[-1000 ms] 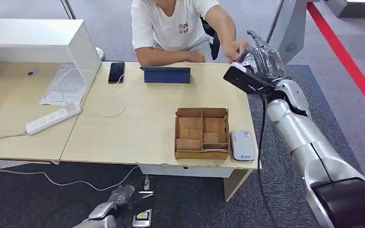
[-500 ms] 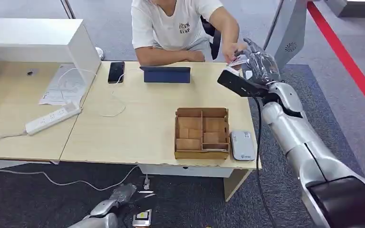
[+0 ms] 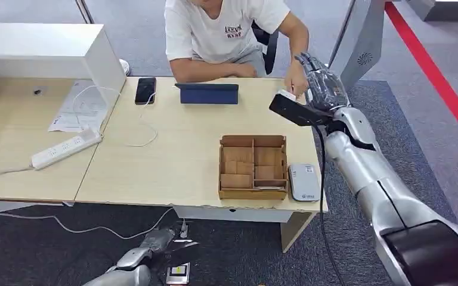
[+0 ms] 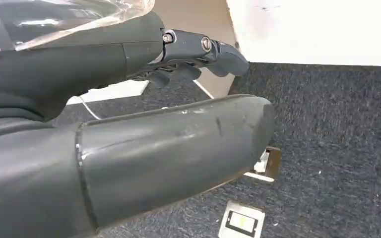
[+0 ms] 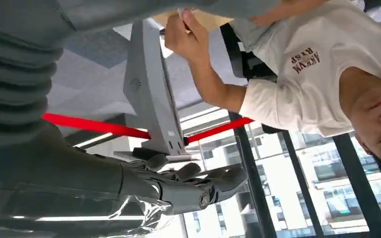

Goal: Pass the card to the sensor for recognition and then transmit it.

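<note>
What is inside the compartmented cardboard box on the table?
The cardboard box has several compartments with brown cardboard bottoms showing, and a thin whitish strip in the front right one. Its near wall hides the front edges of the nearest compartments, so a flat card lying there cannot be ruled out.

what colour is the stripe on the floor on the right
Red stripe, running across the grey floor; clearest in the head view.

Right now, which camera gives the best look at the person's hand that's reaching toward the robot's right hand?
The right wrist view: the person's hand is close and unblocked, fingers pinching something pale. The head view shows the same hand smaller, beside the robot's right hand. The left wrist view looks at carpet past the left hand.
</note>
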Controlling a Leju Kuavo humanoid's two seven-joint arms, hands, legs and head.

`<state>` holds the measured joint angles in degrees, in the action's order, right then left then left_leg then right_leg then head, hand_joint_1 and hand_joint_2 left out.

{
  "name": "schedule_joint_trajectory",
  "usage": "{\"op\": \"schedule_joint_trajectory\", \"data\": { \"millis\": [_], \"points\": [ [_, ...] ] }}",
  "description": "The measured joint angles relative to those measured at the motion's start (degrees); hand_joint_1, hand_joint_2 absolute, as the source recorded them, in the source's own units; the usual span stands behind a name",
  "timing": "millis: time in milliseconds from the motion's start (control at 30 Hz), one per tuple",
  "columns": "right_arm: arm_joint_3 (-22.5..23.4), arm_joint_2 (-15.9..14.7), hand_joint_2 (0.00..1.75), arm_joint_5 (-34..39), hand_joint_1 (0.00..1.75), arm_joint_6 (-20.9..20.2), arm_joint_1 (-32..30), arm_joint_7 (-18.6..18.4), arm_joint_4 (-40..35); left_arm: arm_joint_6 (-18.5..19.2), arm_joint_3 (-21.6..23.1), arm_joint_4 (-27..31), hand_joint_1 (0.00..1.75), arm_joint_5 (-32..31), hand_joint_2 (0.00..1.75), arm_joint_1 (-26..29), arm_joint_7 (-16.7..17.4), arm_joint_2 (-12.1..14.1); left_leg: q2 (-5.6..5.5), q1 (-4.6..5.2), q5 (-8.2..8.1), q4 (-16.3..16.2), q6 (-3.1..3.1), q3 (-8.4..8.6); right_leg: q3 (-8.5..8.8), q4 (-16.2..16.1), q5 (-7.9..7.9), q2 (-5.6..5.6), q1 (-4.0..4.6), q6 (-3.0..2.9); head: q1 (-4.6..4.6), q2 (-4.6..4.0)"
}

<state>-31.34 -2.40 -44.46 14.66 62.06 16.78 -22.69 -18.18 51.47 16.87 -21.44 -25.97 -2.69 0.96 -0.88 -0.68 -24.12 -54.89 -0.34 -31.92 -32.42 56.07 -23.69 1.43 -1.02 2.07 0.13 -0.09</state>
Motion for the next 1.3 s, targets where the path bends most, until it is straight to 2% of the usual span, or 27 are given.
{"op": "schedule_joint_trajectory", "data": {
  "millis": [233,267,400,533,667,767,1000,1300],
  "points": [
    [0.77,-0.2,0.0,7.57,0.0,1.31,-1.33,3.24,-0.48,-0.96,-0.5,0.0,0.0,-0.83,0.0,0.24,-0.02,-0.07,0.0,0.0,0.0,0.0,0.0,0.01,0.01,0.0,0.0,0.0,0.0,0.0,0.02,0.0],
    [1.07,-0.35,1.75,9.01,0.0,0.9,-1.85,3.5,-0.88,-1.07,-0.81,0.0,0.0,-0.85,0.0,0.34,0.0,-0.07,0.0,0.0,0.0,0.0,0.0,0.02,0.01,0.0,0.0,0.0,0.0,0.0,0.02,0.0],
    [2.69,-1.35,1.75,16.45,0.0,-3.47,-4.53,2.96,-3.08,-1.33,-1.88,0.0,0.0,-1.14,0.0,0.85,0.07,0.06,-0.01,0.0,0.0,0.0,0.0,0.03,0.02,-0.01,0.0,0.0,0.0,0.0,0.0,0.0],
    [4.09,-3.34,1.75,23.58,0.0,-9.0,-8.63,0.03,-7.32,-1.68,-3.19,-0.02,0.0,-1.71,0.0,1.34,0.68,0.24,-0.01,0.0,-0.01,0.0,0.01,0.02,0.03,-0.02,0.0,0.0,0.0,0.0,0.02,0.0],
    [5.09,-5.58,1.75,30.78,0.0,-16.33,-13.37,-2.45,-13.4,-2.08,-4.66,-0.02,0.0,-1.33,0.0,2.0,0.57,0.52,0.0,0.0,-0.02,0.0,0.01,0.04,0.02,-0.02,0.0,0.0,0.0,0.0,0.0,0.0],
    [5.42,-7.93,1.75,32.11,0.0,-20.02,-17.71,-4.8,-19.97,-2.32,-6.07,-0.04,0.0,-0.64,0.0,2.41,0.0,0.81,-0.02,0.0,-0.02,0.0,0.02,0.02,0.02,-0.02,-0.01,0.0,0.0,0.0,0.0,0.0],
    [5.92,-12.7,1.75,30.84,0.0,-20.89,-27.27,-10.03,-33.87,-2.38,-8.85,-0.11,0.0,-0.2,0.0,3.03,-0.09,1.44,-0.01,-0.01,-0.03,0.0,0.01,0.03,0.05,-0.03,-0.02,-0.01,0.01,0.02,0.0,0.0],
    [6.4,-15.91,1.75,28.35,0.0,-16.98,-35.08,-11.34,-45.81,-3.41,-11.41,-0.22,0.0,-0.48,0.0,3.53,1.7,2.08,-0.01,-0.01,-0.03,0.0,0.02,0.03,0.05,-0.03,-0.02,-0.01,0.01,0.02,0.0,0.0]
  ]
}}
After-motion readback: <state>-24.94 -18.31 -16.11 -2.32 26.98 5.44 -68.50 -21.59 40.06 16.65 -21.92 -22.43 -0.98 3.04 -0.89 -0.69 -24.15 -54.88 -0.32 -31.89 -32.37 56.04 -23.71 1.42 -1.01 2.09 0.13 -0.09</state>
